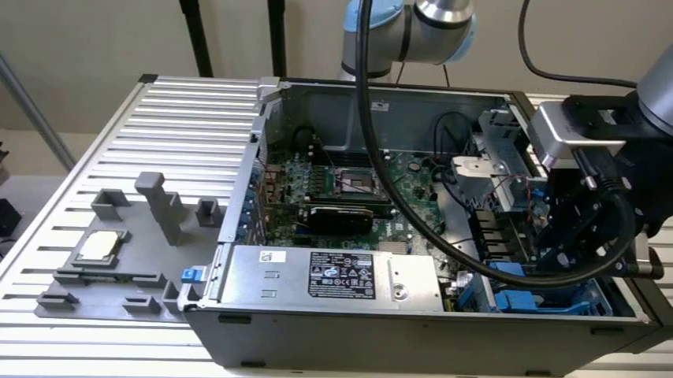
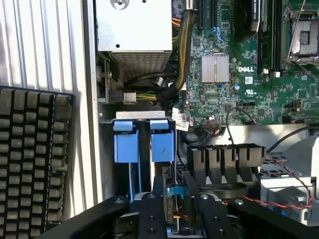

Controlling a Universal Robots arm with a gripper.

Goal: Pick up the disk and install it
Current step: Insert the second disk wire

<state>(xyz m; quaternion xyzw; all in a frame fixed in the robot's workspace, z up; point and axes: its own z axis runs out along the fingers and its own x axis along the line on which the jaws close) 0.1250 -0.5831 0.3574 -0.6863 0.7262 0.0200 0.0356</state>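
Reaching over the open computer case, the gripper is near two blue carrier ends in the drive bay; whether it is wide, narrow or holding something, I cannot tell. The disk cannot be made out for certain, near the gripper or away from it. Black slotted holders sit just beside the gripper.

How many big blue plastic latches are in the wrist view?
2: one latch and a second latch beside it, both near the power supply; the gripper may hide more.
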